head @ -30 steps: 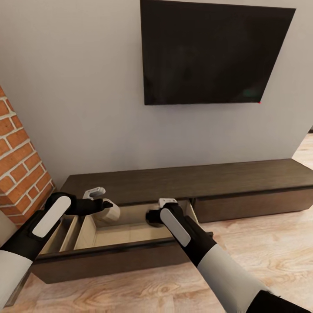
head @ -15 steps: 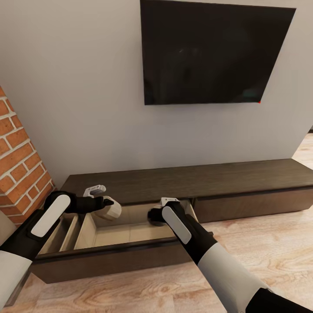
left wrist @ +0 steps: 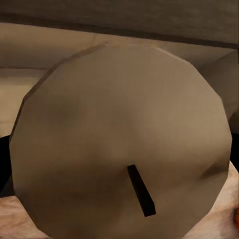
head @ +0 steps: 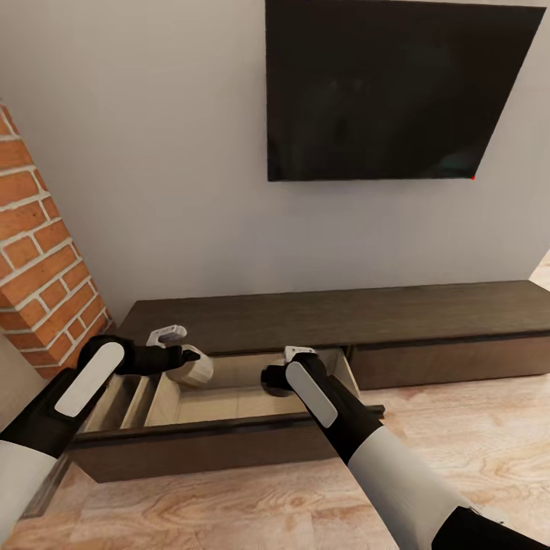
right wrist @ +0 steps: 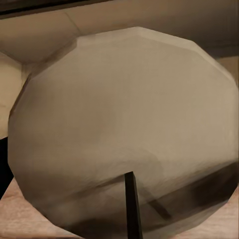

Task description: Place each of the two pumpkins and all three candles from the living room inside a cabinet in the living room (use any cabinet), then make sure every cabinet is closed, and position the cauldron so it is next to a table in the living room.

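2 candles are in hand, 1 per arm, both hanging over the open drawer of the cabinet (head: 328, 317). The left candle (head: 191, 370) sits clamped in the left gripper (head: 187, 359), its long axis tipped sideways so the wick end faces back up the arm; the left wrist view looks straight onto that flat end (left wrist: 122, 144) with the dark wick. The right candle (right wrist: 124, 144) is likewise clamped in the right gripper (head: 276, 380), mostly hidden behind the wrist in the head view, with its wick end toward the right wrist camera.

Below each gripper lies the drawer's tan interior (head: 229, 401). The left gripper hovers just past the narrow divided compartments, over the left end of the wide bay; the right gripper hovers over that same bay's right end, close to the side wall. Neither candle looks to be touching the floor of the drawer yet.

Judging from this, release calls only for a short drop straight down from each gripper, the 2 being well apart.
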